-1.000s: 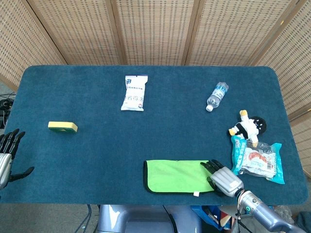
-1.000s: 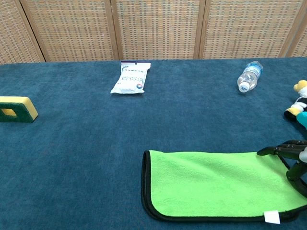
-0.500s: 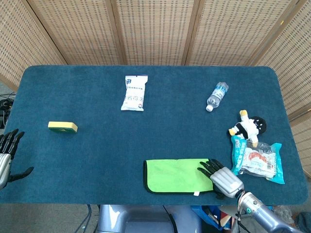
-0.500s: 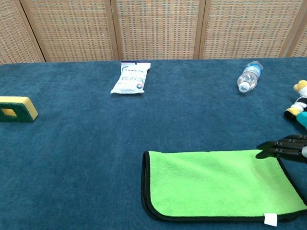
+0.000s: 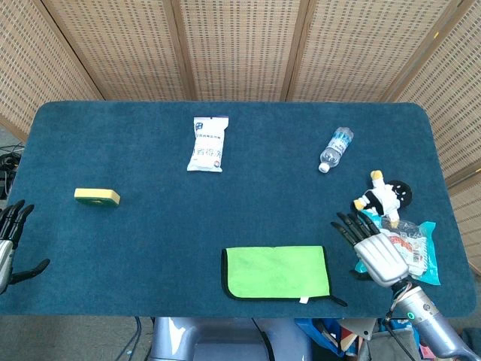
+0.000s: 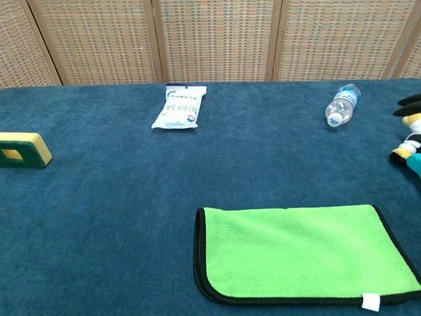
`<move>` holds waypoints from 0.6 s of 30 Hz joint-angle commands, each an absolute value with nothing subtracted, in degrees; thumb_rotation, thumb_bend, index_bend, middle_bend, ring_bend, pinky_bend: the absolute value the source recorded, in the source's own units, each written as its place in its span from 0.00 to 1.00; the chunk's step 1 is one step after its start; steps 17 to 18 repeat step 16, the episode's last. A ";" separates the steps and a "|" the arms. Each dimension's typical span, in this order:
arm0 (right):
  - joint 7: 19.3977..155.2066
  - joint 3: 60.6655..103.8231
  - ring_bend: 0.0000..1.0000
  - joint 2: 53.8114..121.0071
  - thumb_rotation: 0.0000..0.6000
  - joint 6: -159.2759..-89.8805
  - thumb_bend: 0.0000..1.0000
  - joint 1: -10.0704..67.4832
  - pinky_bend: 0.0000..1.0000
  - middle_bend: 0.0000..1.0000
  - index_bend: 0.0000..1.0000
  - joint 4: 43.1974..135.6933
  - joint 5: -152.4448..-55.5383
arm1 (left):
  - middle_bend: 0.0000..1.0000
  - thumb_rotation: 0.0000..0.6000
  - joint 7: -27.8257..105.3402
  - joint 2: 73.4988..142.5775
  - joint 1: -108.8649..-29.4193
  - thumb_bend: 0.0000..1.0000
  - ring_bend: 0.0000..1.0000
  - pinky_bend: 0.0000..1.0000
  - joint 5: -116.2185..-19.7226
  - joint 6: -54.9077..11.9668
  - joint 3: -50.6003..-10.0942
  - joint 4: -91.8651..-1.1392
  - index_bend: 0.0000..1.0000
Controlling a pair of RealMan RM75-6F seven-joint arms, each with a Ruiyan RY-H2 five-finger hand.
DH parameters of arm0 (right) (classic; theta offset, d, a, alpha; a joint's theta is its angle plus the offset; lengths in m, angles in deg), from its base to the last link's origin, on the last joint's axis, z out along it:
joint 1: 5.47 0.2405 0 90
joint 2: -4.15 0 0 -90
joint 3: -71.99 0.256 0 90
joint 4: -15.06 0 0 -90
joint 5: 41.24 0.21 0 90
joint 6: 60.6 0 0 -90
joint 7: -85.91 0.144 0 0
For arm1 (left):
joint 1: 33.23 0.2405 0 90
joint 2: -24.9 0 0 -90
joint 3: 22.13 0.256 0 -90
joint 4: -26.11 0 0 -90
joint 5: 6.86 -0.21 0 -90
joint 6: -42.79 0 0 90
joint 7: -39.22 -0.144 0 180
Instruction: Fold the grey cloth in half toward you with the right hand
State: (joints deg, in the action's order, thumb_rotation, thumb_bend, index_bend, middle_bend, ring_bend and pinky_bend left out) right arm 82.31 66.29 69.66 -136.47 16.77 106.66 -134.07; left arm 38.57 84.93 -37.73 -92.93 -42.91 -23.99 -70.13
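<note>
Head view: the cloth (image 5: 276,272) lies flat at the bottom middle of the frame, close to the front edge of the desk (image 5: 150,248). It shows green w/ a black trim; no grey side can be seen. The right robot hand (image 5: 373,248) is at lower right, just beside the cloth but not touching it. Its fingers are spread & it holds nothing. It sits over the snack pack (image 5: 417,256), w/ the toy (image 5: 385,195) near. The left robot hand (image 5: 9,241) is at the far left edge, fingers apart, empty.

Chest view: the cloth (image 6: 302,253) fills the lower right; a white tag (image 6: 370,302) sits at its near right corner. It looks soft, light & floppy, not slippery, so prob. best pinched at the far right corner & pulled toward the near edge. There's lots of bare desk behind it. The bottle (image 6: 342,105) is well apart. The toy & snack pack crowd the right side.
</note>
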 commanded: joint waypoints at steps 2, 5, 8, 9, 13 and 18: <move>84.24 69.27 0.00 70.79 1.00 -143.97 0.02 11.93 0.00 0.00 0.00 104.56 -131.82 | 0.00 1.00 37.70 85.53 -37.68 0.19 0.00 0.00 -93.27 -43.01 -23.81 -69.73 0.00; 83.34 70.36 0.00 72.24 1.00 -148.18 0.00 9.27 0.00 0.00 0.00 104.26 -130.69 | 0.00 1.00 36.56 86.12 -37.56 0.19 0.00 0.00 -93.34 -43.18 -23.69 -69.55 0.00; 81.96 70.91 0.00 73.27 1.00 -151.20 0.00 7.28 0.00 0.00 0.00 104.29 -130.30 | 0.00 1.00 35.63 86.62 -37.22 0.19 0.00 0.00 -93.44 -43.94 -23.71 -69.33 0.00; 81.81 71.19 0.00 73.48 1.00 -152.35 0.00 6.54 0.00 0.00 0.00 104.59 -130.01 | 0.00 1.00 35.23 86.80 -37.07 0.19 0.00 0.00 -93.49 -44.27 -23.72 -69.18 0.00; 81.27 72.09 0.00 73.93 1.00 -154.98 0.00 4.55 0.00 0.00 0.00 105.35 -129.53 | 0.00 1.00 33.63 87.47 -36.58 0.14 0.00 0.00 -93.50 -44.84 -23.49 -68.58 0.00; 81.55 72.41 0.00 74.01 1.00 -155.65 0.00 3.63 0.00 0.00 0.00 104.96 -129.52 | 0.00 1.00 33.61 87.72 -36.20 0.14 0.00 0.00 -93.86 -45.76 -23.53 -68.41 0.00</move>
